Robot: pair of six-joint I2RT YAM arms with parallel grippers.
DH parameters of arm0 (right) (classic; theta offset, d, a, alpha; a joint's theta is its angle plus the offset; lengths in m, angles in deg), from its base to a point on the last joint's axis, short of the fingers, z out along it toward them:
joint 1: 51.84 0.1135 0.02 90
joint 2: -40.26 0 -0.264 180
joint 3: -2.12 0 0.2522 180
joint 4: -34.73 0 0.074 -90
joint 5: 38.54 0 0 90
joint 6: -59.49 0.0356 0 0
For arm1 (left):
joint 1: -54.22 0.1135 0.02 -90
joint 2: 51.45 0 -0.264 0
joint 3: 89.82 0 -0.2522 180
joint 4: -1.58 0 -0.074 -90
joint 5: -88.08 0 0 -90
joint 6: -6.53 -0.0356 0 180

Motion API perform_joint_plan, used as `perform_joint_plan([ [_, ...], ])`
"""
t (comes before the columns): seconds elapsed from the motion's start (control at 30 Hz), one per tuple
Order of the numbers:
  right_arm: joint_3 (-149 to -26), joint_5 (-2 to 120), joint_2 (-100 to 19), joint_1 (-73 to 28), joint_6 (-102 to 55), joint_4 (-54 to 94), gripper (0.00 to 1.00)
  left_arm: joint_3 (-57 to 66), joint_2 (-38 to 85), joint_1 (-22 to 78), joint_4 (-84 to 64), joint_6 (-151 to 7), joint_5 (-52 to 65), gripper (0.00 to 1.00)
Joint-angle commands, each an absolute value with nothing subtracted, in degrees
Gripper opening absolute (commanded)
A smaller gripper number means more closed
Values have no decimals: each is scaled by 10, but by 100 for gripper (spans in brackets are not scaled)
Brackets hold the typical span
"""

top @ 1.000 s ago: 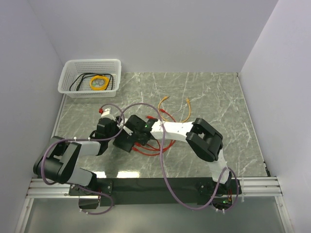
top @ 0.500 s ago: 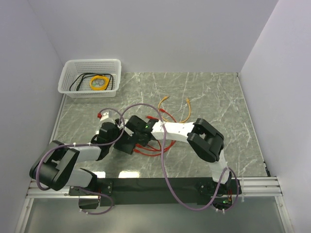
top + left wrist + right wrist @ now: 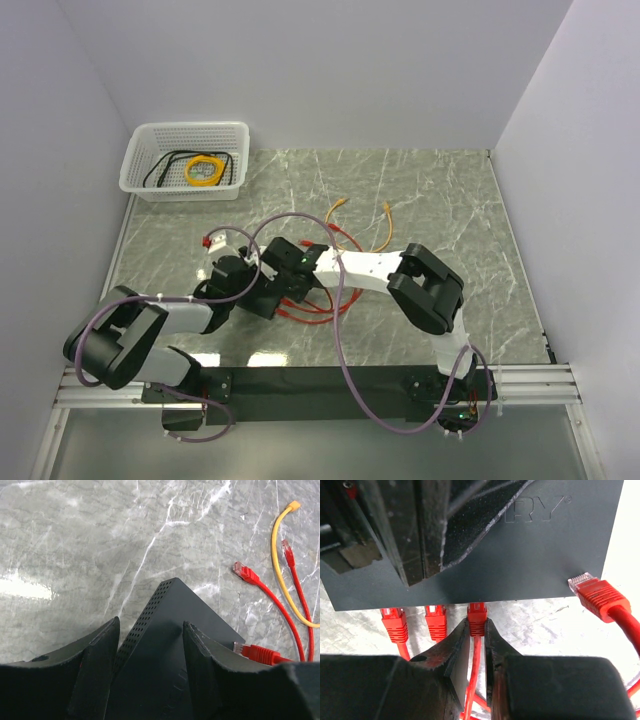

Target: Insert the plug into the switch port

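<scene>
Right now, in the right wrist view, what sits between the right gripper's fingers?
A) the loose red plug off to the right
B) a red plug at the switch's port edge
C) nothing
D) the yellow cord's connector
B: the right gripper is closed on the red plug, whose tip meets the port edge of the switch; the loose red plug lies apart to the right.

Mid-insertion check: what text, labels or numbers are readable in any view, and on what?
"RY": embossed on the top face of the black switch box, seen in the right wrist view; any letters before it are covered.
A faint embossed mark on the same box in the left wrist view: too faint to read.
Nothing else is legible.
</scene>
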State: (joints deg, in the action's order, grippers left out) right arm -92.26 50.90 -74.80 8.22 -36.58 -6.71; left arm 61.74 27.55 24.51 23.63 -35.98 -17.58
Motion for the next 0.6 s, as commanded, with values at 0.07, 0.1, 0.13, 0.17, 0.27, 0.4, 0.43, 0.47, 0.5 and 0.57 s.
perform_joint_plan([
  [0.07, -947, 608, -714, 94, -328, 313, 0, 630, 272, 139, 197, -299, 45, 58],
  [0.1, -944, 612, -713, 94, -327, 316, 0, 630, 269, 137, 195, -298, 43, 58],
  [0.13, -944, 615, -712, 94, -325, 319, 0, 629, 266, 134, 189, -298, 42, 58],
  [0.17, -943, 619, -711, 94, -324, 322, 0, 628, 264, 134, 185, -298, 41, 58],
  [0.27, -924, 619, -700, 94, -323, 328, 0, 626, 251, 132, 171, -301, 34, 59],
  [0.4, -881, 603, -675, 94, -322, 327, 0, 623, 224, 132, 141, -306, 16, 60],
  [0.43, -872, 599, -670, 94, -320, 327, 0, 622, 220, 132, 136, -307, 14, 62],
  [0.47, -864, 595, -664, 93, -319, 328, 0, 620, 216, 133, 125, -309, 12, 62],
  [0.5, -851, 591, -661, 94, -317, 327, 0, 617, 213, 132, 118, -311, 10, 63],
  [0.57, -840, 583, -653, 93, -312, 323, 0, 613, 205, 132, 100, -314, 1, 67],
])
